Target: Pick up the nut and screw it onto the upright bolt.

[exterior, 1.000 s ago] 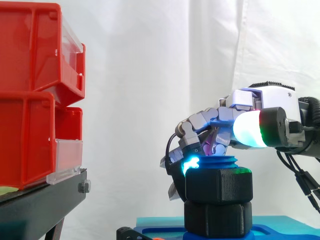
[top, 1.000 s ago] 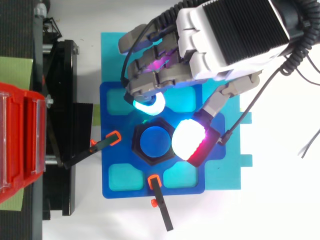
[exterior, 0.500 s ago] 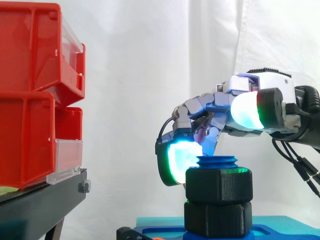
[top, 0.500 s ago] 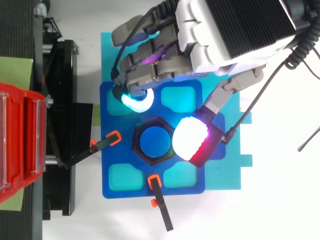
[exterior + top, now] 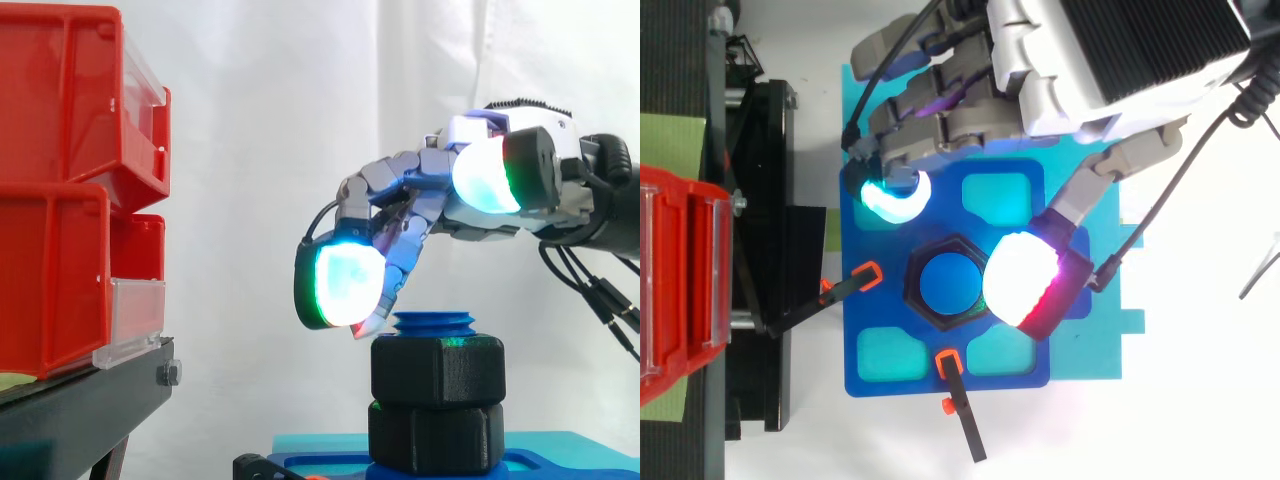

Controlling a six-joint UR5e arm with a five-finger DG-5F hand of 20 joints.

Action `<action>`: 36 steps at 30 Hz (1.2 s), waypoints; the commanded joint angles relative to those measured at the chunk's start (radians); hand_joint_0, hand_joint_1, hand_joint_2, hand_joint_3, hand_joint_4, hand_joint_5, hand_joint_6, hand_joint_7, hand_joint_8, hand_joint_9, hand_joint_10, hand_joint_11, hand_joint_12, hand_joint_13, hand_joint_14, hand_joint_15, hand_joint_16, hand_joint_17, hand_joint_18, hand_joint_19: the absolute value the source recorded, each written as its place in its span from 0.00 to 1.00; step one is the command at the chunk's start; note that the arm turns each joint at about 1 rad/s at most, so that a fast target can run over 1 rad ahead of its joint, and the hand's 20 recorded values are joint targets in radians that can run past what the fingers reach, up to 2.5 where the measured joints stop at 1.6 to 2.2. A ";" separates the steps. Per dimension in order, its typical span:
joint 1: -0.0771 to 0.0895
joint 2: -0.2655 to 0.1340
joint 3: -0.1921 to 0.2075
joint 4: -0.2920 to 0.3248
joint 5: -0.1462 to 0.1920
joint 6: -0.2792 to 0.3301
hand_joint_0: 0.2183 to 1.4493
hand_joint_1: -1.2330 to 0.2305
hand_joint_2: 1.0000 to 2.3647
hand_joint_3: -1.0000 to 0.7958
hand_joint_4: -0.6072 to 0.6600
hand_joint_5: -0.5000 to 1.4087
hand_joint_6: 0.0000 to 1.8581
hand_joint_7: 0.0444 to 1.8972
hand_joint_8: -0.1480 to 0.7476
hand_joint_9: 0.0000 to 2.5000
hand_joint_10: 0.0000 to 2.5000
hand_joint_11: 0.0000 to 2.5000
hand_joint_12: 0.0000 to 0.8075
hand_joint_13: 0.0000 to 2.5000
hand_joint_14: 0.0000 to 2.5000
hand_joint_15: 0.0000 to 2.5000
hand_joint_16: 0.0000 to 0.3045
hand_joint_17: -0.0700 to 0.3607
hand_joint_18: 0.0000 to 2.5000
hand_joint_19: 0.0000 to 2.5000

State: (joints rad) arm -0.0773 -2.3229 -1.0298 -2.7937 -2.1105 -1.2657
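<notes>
since the hand (image 5: 420, 200) hovers empty, fingers loosely spread, just above the nut (image 5: 437, 369) sitting on the bolt (image 5: 434, 324), an off-centre grasp could slip round it without turning it

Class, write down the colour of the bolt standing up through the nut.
Blue; the bolt shows best in the side view, poking above the black nut.

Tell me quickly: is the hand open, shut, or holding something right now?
Hand: open, holding nothing; the nut sits on the bolt.
</notes>
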 commanded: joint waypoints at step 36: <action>0.082 0.478 -0.604 0.069 0.438 -0.069 0.23 0.62 0.00 0.28 0.65 0.14 0.27 0.29 0.44 0.10 0.00 0.00 0.46 0.03 0.00 0.00 0.15 0.40 0.00 0.00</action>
State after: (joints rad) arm 0.0005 -1.8466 -1.6307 -2.7214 -1.6901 -1.3362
